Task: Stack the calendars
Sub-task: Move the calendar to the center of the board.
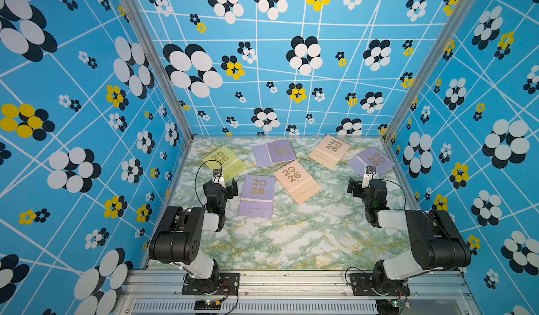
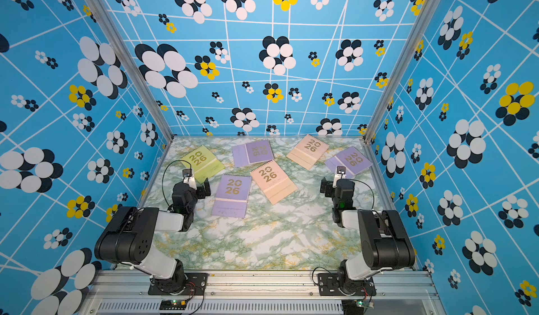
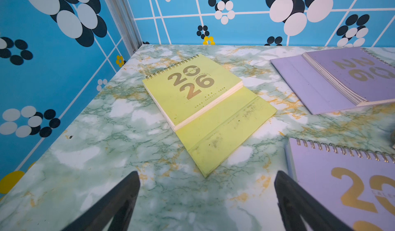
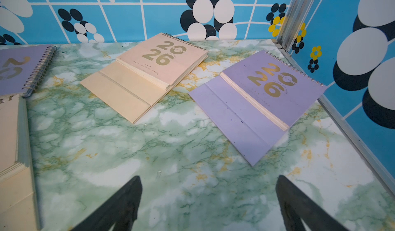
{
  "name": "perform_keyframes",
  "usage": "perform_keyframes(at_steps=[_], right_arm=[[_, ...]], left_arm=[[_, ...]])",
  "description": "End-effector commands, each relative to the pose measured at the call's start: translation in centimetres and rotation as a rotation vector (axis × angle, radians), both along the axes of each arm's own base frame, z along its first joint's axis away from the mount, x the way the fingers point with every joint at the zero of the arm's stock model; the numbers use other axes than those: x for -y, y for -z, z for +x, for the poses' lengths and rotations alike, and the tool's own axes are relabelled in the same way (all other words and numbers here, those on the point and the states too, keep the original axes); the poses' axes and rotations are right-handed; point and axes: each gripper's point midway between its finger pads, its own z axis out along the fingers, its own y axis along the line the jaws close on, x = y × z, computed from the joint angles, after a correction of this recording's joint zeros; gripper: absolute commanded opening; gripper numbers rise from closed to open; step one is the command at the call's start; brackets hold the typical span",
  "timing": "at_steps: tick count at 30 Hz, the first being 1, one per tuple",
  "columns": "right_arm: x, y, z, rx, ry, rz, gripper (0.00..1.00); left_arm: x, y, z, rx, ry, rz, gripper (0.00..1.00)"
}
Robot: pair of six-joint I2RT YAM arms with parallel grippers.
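The tabletop point(image 1: 291, 240) is green-and-white marble with gold veins. It sits in a booth of blue walls point(image 1: 335, 22) printed with white lines and black, white and yellow flowers, with aluminium posts point(image 1: 151, 65) at the far corners.

The left fingers point(image 3: 128, 187) stand apart over bare marble. The yellow-green calendar point(image 3: 192, 95) lies flat just ahead of them. The right fingers point(image 4: 130, 189) are also apart and empty, with the corner lilac calendar point(image 4: 267, 91) and the far peach calendar point(image 4: 154, 69) ahead.

The near lilac calendar point(image 3: 342, 187) lies just beside the left fingers, and the middle peach calendar point(image 4: 8, 133) lies between the two pairs. Both are cut off by wrist-view edges.

In both top views the left wrist hides the yellow-green calendar's near corner. The far lilac calendar point(image 1: 274, 153) has washed-out numerals, and I cannot tell whether it touches the middle peach calendar.
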Motion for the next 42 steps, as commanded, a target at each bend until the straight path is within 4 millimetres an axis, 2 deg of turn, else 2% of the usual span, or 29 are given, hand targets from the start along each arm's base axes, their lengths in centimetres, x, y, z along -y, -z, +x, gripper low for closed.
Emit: perform_keyframes(at_steps=[1,8,10,11,12,13,15,16,17,18,19,21,23,25,27,30,33,39,42], right_arm=[[0.0,0.2,-0.5,-0.008,-0.003,0.016,0.99],[0.3,0.0,-0.4,-0.002,0.010,0.011,0.99],[1.1,-1.7,0.1,0.007,0.065,0.004,0.99],[1.5,-3.3,0.7,-0.033,0.098,-0.001,0.99],[2.0,-4.0,0.4,-0.136,0.143,0.017,0.99],[2.1,-6.1,1.1,-0.145,0.172,0.058,0.99],[1.0,-9.1,2.5,-0.167,0.194,0.240,0.99],[0.0,-9.4,2.8,-0.218,0.161,0.293,0.99],[-1.0,-9.2,3.6,-0.251,0.119,0.324,0.99],[-1.9,-8.4,4.4,-0.274,0.065,0.335,0.99],[-3.1,-7.4,5.0,-0.303,-0.004,0.346,0.99],[-6.2,-6.0,5.9,-0.371,-0.156,0.413,0.93],[-8.2,-5.4,6.0,-0.414,-0.228,0.406,0.89],[-9.2,-5.4,5.8,-0.422,-0.243,0.305,0.90],[-11.3,-5.6,5.4,-0.436,-0.296,0.232,0.91],[-12.7,-5.3,5.4,-0.474,-0.347,0.254,0.91],[-14.1,-4.4,5.5,-0.518,-0.396,0.278,0.89],[-16.3,-2.4,6.3,-0.578,-0.451,0.314,0.87],[-17.1,-1.7,6.8,-0.602,-0.466,0.329,0.85]], left_arm=[[0.0,-0.4,-0.2,0.004,0.011,-0.019,0.99],[-0.1,-0.7,-0.2,0.017,0.006,-0.016,0.99],[-0.1,-2.1,-0.5,0.024,-0.022,0.012,1.00],[-0.1,-3.3,-0.5,0.014,-0.043,0.034,1.00],[0.0,-4.9,-0.5,0.006,-0.057,0.050,1.00],[0.2,-5.9,-0.6,-0.016,-0.061,0.037,1.00],[0.8,-8.9,-0.5,-0.006,-0.057,-0.075,0.99],[0.5,-10.3,-0.5,0.030,-0.100,-0.154,1.00],[0.7,-11.5,-0.7,0.054,-0.111,-0.267,1.00],[2.1,-12.6,-0.6,0.060,-0.022,-0.335,1.00],[3.0,-13.2,-0.5,0.057,0.045,-0.360,1.00],[5.1,-14.0,0.0,0.017,0.146,-0.431,0.99],[6.6,-13.6,0.7,-0.071,0.175,-0.496,0.98],[9.3,-12.6,1.0,-0.155,0.216,-0.496,0.93],[12.4,-11.4,1.1,-0.212,0.231,-0.447,0.92],[16.2,-9.4,1.2,-0.285,0.241,-0.394,0.92],[19.3,-7.0,1.4,-0.363,0.256,-0.453,0.92],[23.3,-2.7,1.3,-0.476,0.242,-0.470,0.91],[25.0,-1.7,1.3,-0.504,0.260,-0.496,0.91]])
